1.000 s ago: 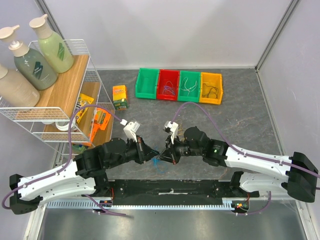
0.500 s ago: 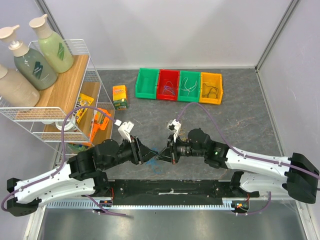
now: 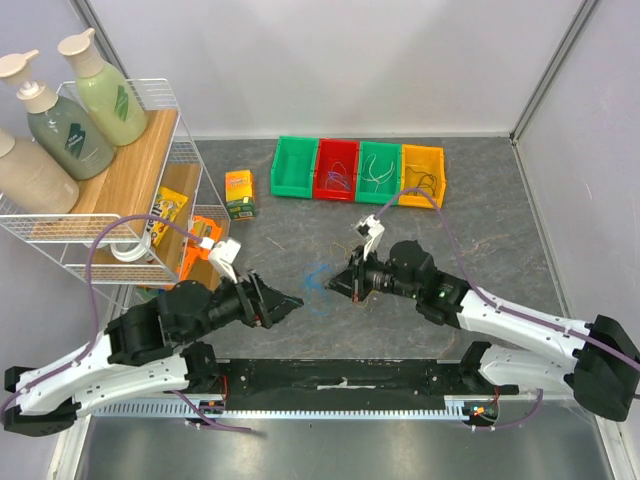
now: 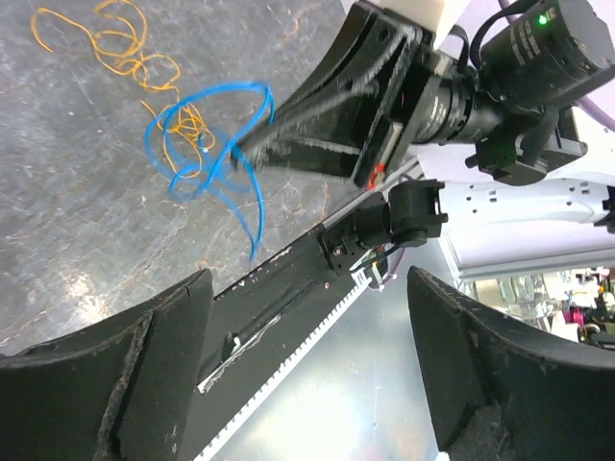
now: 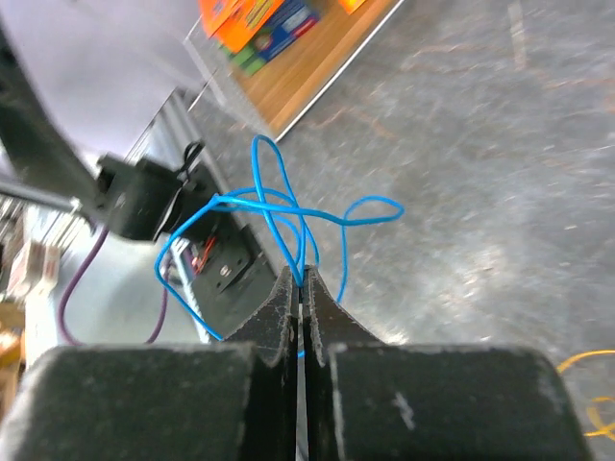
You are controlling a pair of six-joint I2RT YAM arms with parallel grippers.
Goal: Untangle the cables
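Observation:
A thin curly blue cable hangs from my right gripper, whose jaws are pressed shut on it. From above, that blue cable dangles well above the grey table at the tip of the right gripper. An orange-yellow cable lies loose on the table beyond it, apart from the blue cable. My left gripper sits a little to the left of the blue cable. Its jaws are wide open and nothing is between the left fingers.
Four small bins stand in a row at the back: green, red, green and yellow, some holding thin wires. A yellow carton stands left of them. A wire rack with bottles fills the left side.
The left gripper has opened, let go of the blue cable and pulled back to the left. The right gripper has moved right and away from the bases, taking the blue cable along.

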